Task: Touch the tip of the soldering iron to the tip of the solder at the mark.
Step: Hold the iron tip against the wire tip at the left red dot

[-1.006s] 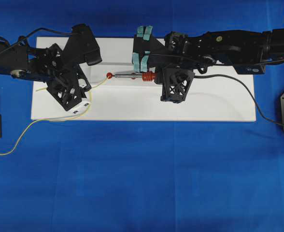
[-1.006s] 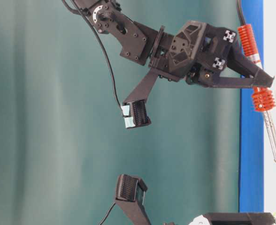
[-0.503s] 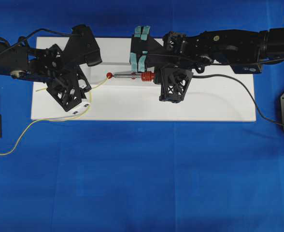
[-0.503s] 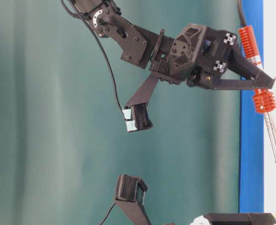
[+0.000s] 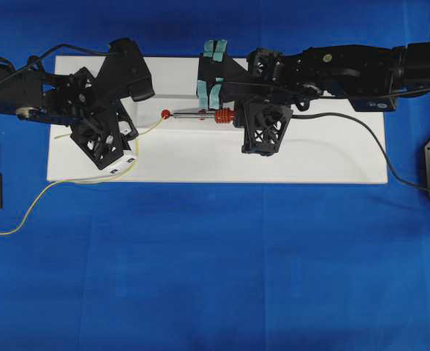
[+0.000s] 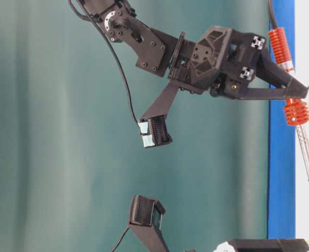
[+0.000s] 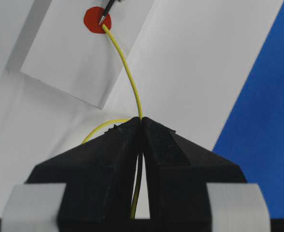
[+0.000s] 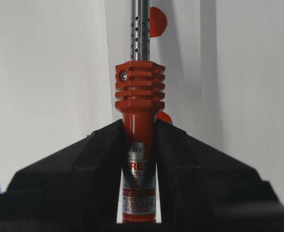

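Observation:
The soldering iron (image 5: 200, 113) slopes down over the white board, its red-orange handle (image 8: 138, 96) clamped in my shut right gripper (image 8: 138, 128) just behind the ribbed collar. Its pointed tip (image 7: 103, 17) rests on the red mark (image 7: 97, 20). The yellow solder (image 7: 132, 82) runs up from my left gripper (image 7: 141, 121), which is shut on it, and its end meets the iron's tip at the mark (image 5: 166, 114). From table level the iron (image 6: 296, 113) slopes down to that spot below my right gripper (image 6: 301, 93). My left gripper (image 5: 131, 139) sits left of the mark.
The white board (image 5: 310, 157) lies on blue cloth. Slack solder loops off the board's left front corner (image 5: 25, 216). The iron's black cord (image 5: 361, 131) trails right across the board. Two more red dots (image 8: 157, 21) lie under the iron's shaft.
My right gripper has held the iron still at the mark. The left gripper and solder have stayed put.

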